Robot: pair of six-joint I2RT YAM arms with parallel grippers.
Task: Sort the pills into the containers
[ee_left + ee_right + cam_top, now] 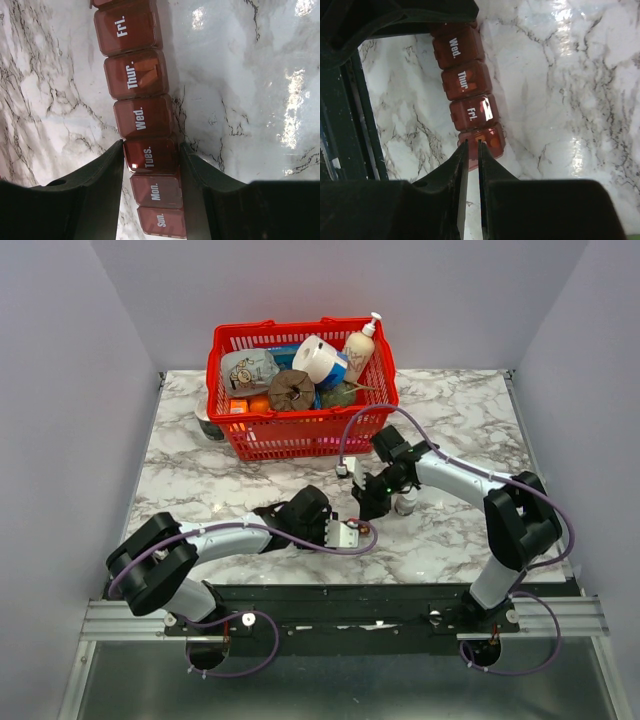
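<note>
We are looking from the near edge of the marble table (180, 480), where both arms are reaching inward and meeting short of its middle. The left gripper (151, 147) is clamping the weekly pill organiser (142, 117), a dark-red translucent strip. Its two fingers are pressing on opposite long sides of the Tues. compartment (150, 156). In the left wrist view the strip is running from 6 o'clock up to 12 o'clock, reading Sun., Mon., Tues., Wed., Thur., Fri., and every lid shown there is lying shut. The strip is sitting on or just above the marble; we cannot tell which.

Beyond Fri., the right gripper (472, 145) is pointing its tips at the last compartment (485, 139), whose label is hidden. The jaws are standing almost closed, with only a thin slit between them. We cannot tell whether they are nipping the lid's edge. That compartment is glowing a brighter orange than its neighbours.

In the top view, a small pale bottle (406, 504) is standing just beside the right gripper, at its 3 o'clock. Farther off, at the table's 12 o'clock, a red mesh basket (300, 438) is holding a pump bottle (360, 348), a white roll (318, 360) and other goods. A dark round tub (208, 426) is sitting at the basket's 8 o'clock, touching its wall.
</note>
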